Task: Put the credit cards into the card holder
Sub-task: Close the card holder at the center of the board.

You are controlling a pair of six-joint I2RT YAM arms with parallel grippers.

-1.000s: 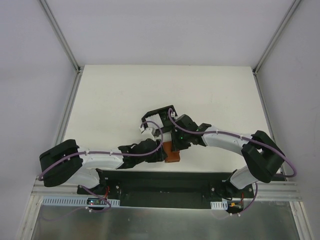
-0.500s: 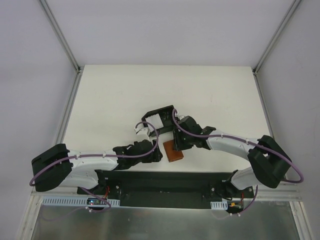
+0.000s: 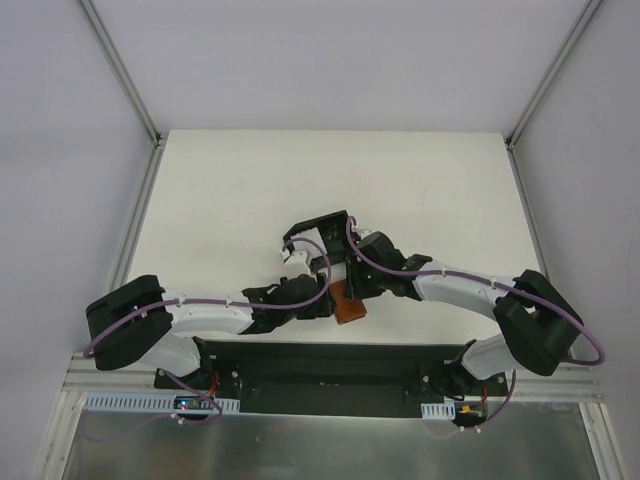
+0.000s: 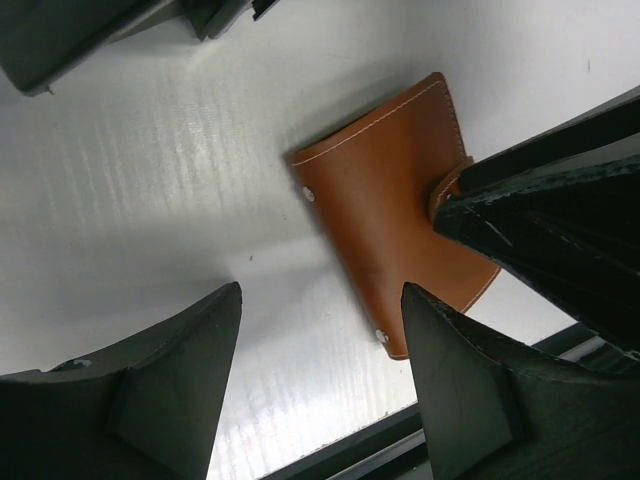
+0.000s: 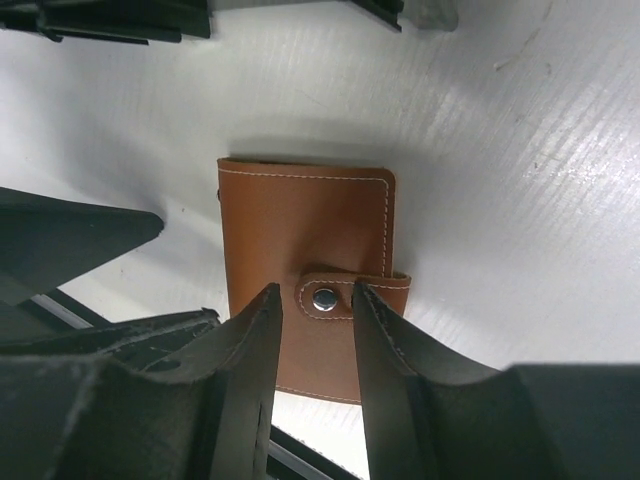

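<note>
The black open-topped card holder (image 3: 322,232) stands mid-table, just beyond both grippers. No credit cards show in any view. A closed brown leather wallet (image 3: 350,308) (image 5: 300,230) (image 4: 385,200) lies flat near the front edge. My right gripper (image 5: 312,298) (image 3: 347,287) hangs low over it, open, with one finger on each side of the metal snap on the strap. My left gripper (image 4: 318,335) (image 3: 322,283) is open wide over the wallet's near corner, with nothing gripped between its fingers (image 4: 190,370).
The white table (image 3: 250,190) is walled by a metal frame on the left and right. The black base rail (image 3: 330,365) runs just in front of the wallet, close to both grippers. The two wrists crowd each other above the wallet.
Both grippers have opened wider. The left arm swung out and back, its gripper ending about where it started. The right gripper now straddles the snap strap; the wallet barely shifted.
</note>
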